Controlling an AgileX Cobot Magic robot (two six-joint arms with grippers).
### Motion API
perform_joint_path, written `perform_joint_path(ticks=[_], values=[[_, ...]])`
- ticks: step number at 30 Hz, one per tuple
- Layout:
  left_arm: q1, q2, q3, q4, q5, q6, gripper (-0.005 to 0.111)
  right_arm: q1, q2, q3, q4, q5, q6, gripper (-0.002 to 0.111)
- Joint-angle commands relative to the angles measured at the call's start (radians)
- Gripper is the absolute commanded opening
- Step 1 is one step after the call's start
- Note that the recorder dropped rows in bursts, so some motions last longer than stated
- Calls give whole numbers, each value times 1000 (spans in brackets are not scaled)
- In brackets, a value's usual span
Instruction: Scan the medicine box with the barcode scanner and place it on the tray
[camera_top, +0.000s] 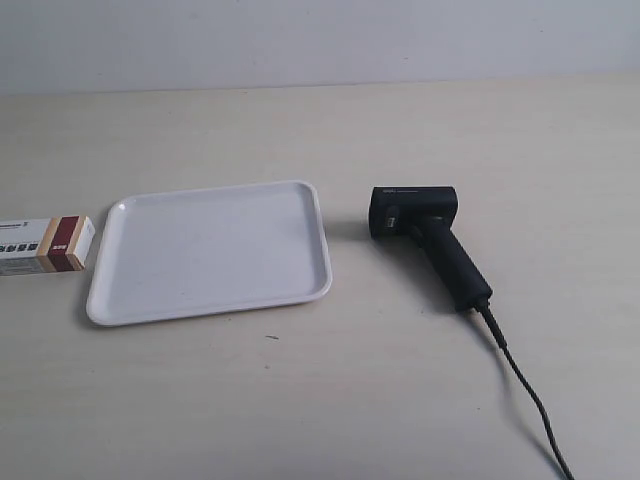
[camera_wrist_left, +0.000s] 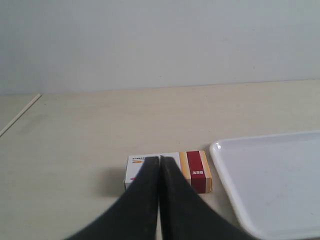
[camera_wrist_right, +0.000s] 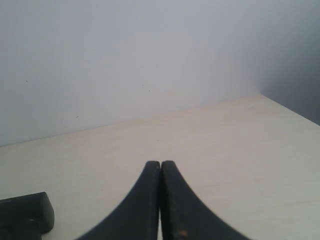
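Both grippers, left (camera_wrist_left: 159, 159) and right (camera_wrist_right: 160, 163), sit pressed closed and empty; nothing is grasped yet. Next we open them toward box (camera_wrist_left: 169, 171) and scanner (camera_top: 428, 240).

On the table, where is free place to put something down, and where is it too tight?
Bare table lies behind the tray and scanner up to the wall, and in front of the tray, beside the cable. The tray itself is empty. The strip between tray and scanner is modest. Tightest is the gap between box and tray.
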Motion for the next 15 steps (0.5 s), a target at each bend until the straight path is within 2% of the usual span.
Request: perform_joint_path(ticks=[1,5,11,15], values=[[2,-6,0,-6,0,0,3,-6,-6,4,-6,-3,-7,0],[2,-6,0,-6,-58,-19,3,-6,-6,4,-6,-16,-7,0],[2,-6,0,-54,-210,-316,3,-6,-6,4,-4,-104,-5,0],[2,-6,0,-54,-301,-430,3,-6,-6,4,28,-133,-5,0]])
